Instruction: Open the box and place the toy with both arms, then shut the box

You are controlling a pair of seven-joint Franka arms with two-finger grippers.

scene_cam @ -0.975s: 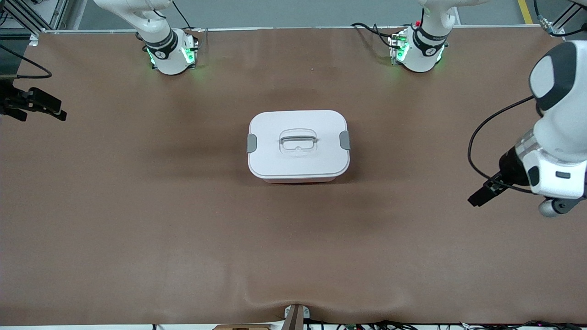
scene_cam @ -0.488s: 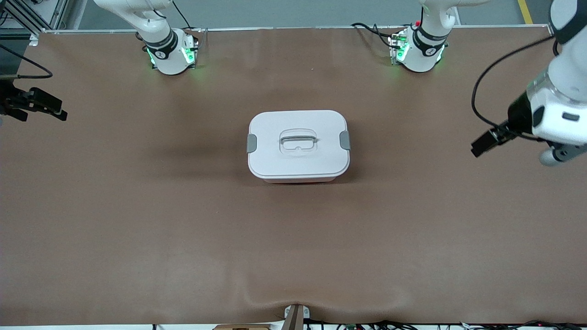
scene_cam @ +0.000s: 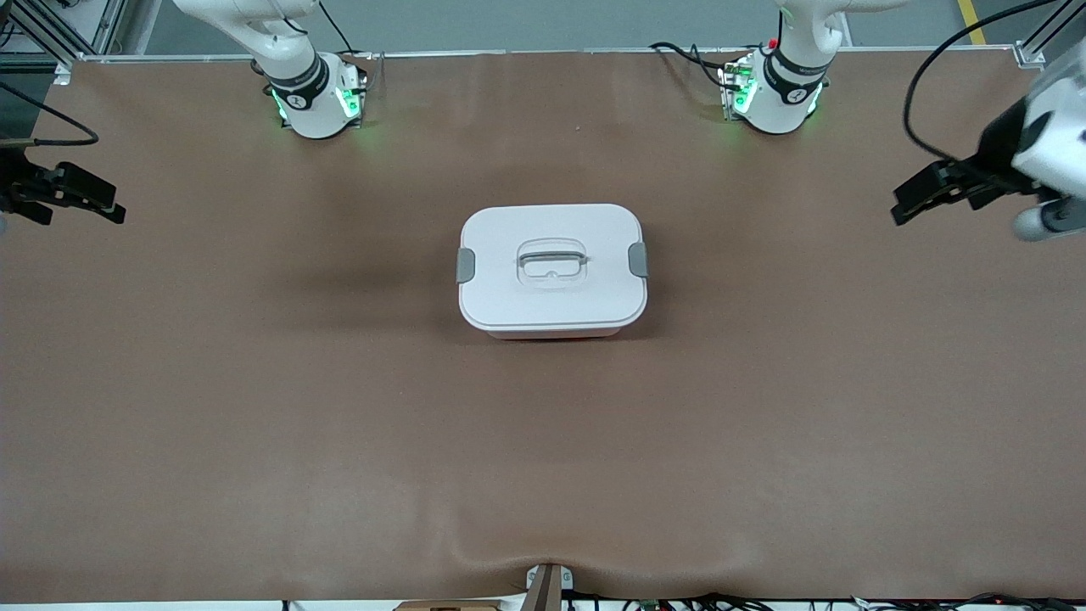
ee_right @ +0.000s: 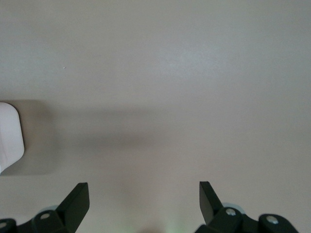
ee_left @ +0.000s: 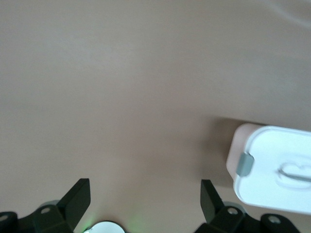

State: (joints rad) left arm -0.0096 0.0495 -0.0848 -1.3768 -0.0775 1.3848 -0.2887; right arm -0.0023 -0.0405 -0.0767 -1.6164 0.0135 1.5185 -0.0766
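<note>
The box [scene_cam: 551,270] sits at the table's middle, its white lid on, a grey clip at each end and the handle in the centre. A strip of pink tub shows under the lid's near edge. It also shows in the left wrist view [ee_left: 272,167], and its corner in the right wrist view [ee_right: 9,141]. The toy is out of view. My left gripper [scene_cam: 912,204] is open and empty in the air over the table's left-arm end. My right gripper [scene_cam: 102,208] is open and empty over the right-arm end. Both stand well apart from the box.
The two arm bases [scene_cam: 318,98] [scene_cam: 772,98] stand at the table's edge farthest from the front camera. A small mount [scene_cam: 547,585] sits at the near edge. Brown table surface [scene_cam: 543,441] lies all around the box.
My left gripper has swung away from the front camera, toward the arm bases, along the left-arm end of the table. The right gripper and the box have not moved.
</note>
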